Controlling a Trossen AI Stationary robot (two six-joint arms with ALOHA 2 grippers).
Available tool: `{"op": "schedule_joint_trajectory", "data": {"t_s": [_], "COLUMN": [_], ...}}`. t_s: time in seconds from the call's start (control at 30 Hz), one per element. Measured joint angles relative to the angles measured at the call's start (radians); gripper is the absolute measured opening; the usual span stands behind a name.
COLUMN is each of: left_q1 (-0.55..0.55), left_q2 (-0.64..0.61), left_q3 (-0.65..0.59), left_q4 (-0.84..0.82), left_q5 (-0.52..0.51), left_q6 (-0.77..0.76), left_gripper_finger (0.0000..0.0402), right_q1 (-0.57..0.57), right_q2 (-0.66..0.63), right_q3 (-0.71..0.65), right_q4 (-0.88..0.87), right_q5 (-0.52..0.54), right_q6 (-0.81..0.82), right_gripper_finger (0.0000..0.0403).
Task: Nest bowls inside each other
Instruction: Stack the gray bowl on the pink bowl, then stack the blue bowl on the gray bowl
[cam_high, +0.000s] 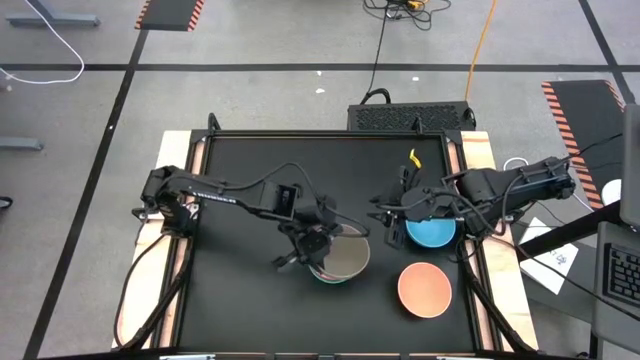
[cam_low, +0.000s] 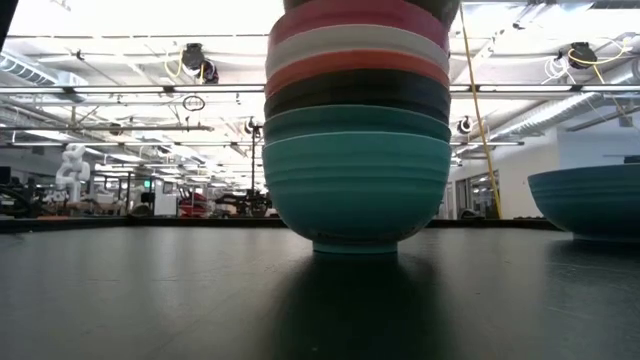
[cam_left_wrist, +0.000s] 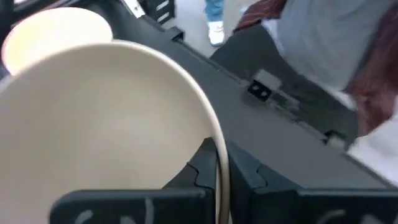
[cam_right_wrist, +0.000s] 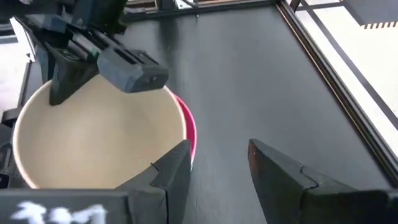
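Note:
A stack of nested bowls (cam_low: 357, 150) stands mid-table, turquoise at the bottom, then dark green, black, red, white and magenta. The grey-brown bowl (cam_high: 343, 258) sits on top, inside the magenta bowl (cam_right_wrist: 188, 127). My left gripper (cam_high: 318, 244) is shut on the grey-brown bowl's rim. My right gripper (cam_high: 386, 214) is open and empty, just right of the stack, its fingers (cam_right_wrist: 168, 171) pointing toward it. The blue bowl (cam_high: 432, 233) stands on the table under my right arm's wrist. The peach-orange bowl (cam_high: 425, 288) stands alone near the front right. My left gripper pinches the grey-brown bowl's rim (cam_left_wrist: 214, 134) on its near-left side, one finger inside the bowl and one outside. The fingers come slanting down from the table's left. The bowl sits upright in the magenta bowl at the top of the stack.
The raised wooden frame (cam_high: 470, 150) borders the black table top. A person stands beyond the table edge in the left wrist view (cam_left_wrist: 323, 43). Open black surface lies at the left and far side of the stack.

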Motion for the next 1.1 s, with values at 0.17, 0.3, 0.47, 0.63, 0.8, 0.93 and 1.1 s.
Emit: {"op": "schedule_joint_trajectory", "data": {"t_s": [0.17, 0.3, 0.47, 0.63, 0.8, 0.93, 1.1], "left_q1": [-0.012, -0.002, 0.007, 0.000, 0.001, 0.001, -0.006], "left_q2": [0.000, 0.000, -0.004, -0.005, -0.012, -0.027, -0.025], "left_q3": [-0.066, -0.135, -0.175, -0.178, -0.183, -0.183, -0.183], "left_q4": [0.108, 0.160, 0.182, 0.183, 0.192, 0.191, 0.194], "left_q5": [-0.054, -0.112, -0.135, -0.159, -0.201, -0.206, -0.206], "left_q6": [-0.041, -0.055, -0.060, -0.069, -0.101, -0.102, -0.113], "left_gripper_finger": [0.0009, 0.0007, 0.0007, 0.0012, 0.0062, 0.0130, 0.0224], "right_q1": [0.000, 0.000, 0.000, 0.000, 0.000, 0.001, 0.003], "right_q2": [-0.001, -0.001, -0.001, -0.001, -0.001, -0.001, -0.001], "right_q3": [-0.027, -0.031, -0.031, -0.031, -0.031, -0.031, -0.031], "right_q4": [0.006, 0.006, 0.006, 0.006, 0.006, 0.006, 0.005], "right_q5": [-0.001, -0.001, -0.002, -0.002, -0.002, -0.002, -0.003], "right_q6": [0.012, 0.029, 0.036, 0.039, 0.054, 0.058, 0.058], "right_gripper_finger": [0.0153, 0.0153, 0.0153, 0.0153, 0.0153, 0.0153, 0.0153]}}
